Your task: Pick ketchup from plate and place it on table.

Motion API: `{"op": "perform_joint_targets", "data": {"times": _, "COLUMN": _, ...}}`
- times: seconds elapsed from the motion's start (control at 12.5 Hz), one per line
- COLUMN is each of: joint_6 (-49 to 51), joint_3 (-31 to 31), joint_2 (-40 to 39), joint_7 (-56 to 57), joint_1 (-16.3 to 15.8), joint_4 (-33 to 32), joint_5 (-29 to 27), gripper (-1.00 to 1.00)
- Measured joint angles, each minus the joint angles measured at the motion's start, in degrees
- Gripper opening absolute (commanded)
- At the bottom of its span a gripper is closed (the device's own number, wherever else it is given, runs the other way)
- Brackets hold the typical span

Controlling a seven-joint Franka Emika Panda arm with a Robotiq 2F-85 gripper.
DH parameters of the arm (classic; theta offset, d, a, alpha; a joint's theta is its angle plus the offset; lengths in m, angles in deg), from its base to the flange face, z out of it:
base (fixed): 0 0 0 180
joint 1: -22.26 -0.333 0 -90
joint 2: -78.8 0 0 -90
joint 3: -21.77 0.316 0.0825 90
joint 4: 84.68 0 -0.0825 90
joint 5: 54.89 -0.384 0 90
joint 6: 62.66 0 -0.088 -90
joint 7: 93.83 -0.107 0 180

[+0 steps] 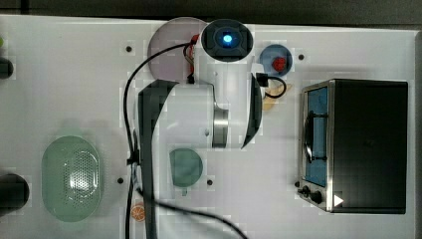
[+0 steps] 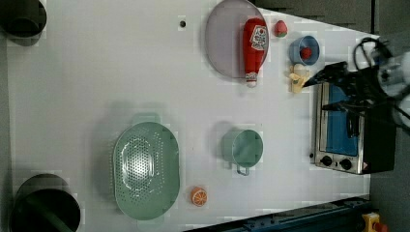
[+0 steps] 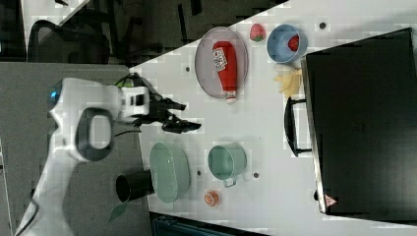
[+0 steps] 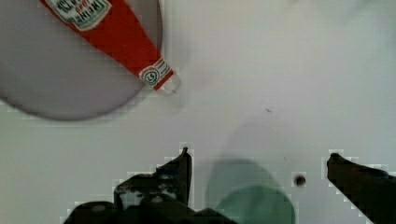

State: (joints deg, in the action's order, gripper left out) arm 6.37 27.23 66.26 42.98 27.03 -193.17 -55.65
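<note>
Wrist view: gripper (image 4: 257,161) spread wide, holding nothing, above the white table (image 4: 280,70). Apart from it, the ketchup (image 4: 116,32) lies flat on the plate (image 4: 56,88), cap past the rim. A blue bowl (image 2: 304,50) holds a small red fruit (image 2: 306,52).

White table (image 2: 96,72), plate (image 2: 223,43), green basket (image 2: 145,169), mug (image 2: 243,148), toaster oven (image 2: 341,130)

Lighting: bright, even, overhead. Worktop (image 2: 96,72) glares white, washed pale. Shadows: soft, short, beside basket (image 2: 145,169) and cup (image 2: 244,147). Quality: blocky compression throughout; wrist view soft, jaws blurred.
</note>
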Motion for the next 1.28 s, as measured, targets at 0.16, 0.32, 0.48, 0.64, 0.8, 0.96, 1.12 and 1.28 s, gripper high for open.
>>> {"op": "perform_joint_targets", "data": {"times": 0.16, "joint_6": -5.3, "joint_3": 0.0, "joint_2": -3.0, "joint_7": 4.0, "joint_1": -0.2, "joint_4": -0.2, "joint_5": 0.1, "gripper": 1.0}}
{"op": "perform_joint_targets", "data": {"times": 0.32, "joint_6": -9.7, "joint_3": 0.1, "joint_2": -5.7, "joint_7": 8.8, "joint_1": -0.3, "joint_4": 0.1, "joint_5": 0.0, "gripper": 1.0}}
{"op": "perform_joint_targets", "data": {"times": 0.48, "joint_6": -11.8, "joint_3": 0.1, "joint_2": -8.1, "joint_7": 14.5, "joint_1": -0.5, "joint_4": 1.5, "joint_5": 0.2, "gripper": 1.0}}
{"op": "perform_joint_targets", "data": {"times": 0.64, "joint_6": -14.6, "joint_3": 0.1, "joint_2": -11.3, "joint_7": 21.2, "joint_1": -0.6, "joint_4": 4.0, "joint_5": 0.2, "gripper": 1.0}}
{"op": "perform_joint_targets", "data": {"times": 0.8, "joint_6": -16.6, "joint_3": 0.1, "joint_2": -15.9, "joint_7": 26.7, "joint_1": -1.0, "joint_4": 8.3, "joint_5": 0.5, "gripper": 1.0}}
{"op": "perform_joint_targets", "data": {"times": 0.96, "joint_6": -16.9, "joint_3": 0.1, "joint_2": -20.3, "joint_7": 29.7, "joint_1": -1.3, "joint_4": 11.7, "joint_5": 0.3, "gripper": 1.0}}
{"op": "perform_joint_targets", "data": {"times": 1.12, "joint_6": -17.7, "joint_3": 0.2, "joint_2": -24.2, "joint_7": 31.5, "joint_1": -1.5, "joint_4": 13.0, "joint_5": 0.8, "gripper": 1.0}}
{"op": "perform_joint_targets", "data": {"times": 1.28, "joint_6": -17.9, "joint_3": 0.2, "joint_2": -28.8, "joint_7": 32.3, "joint_1": -1.8, "joint_4": 16.1, "joint_5": 3.4, "gripper": 1.0}}
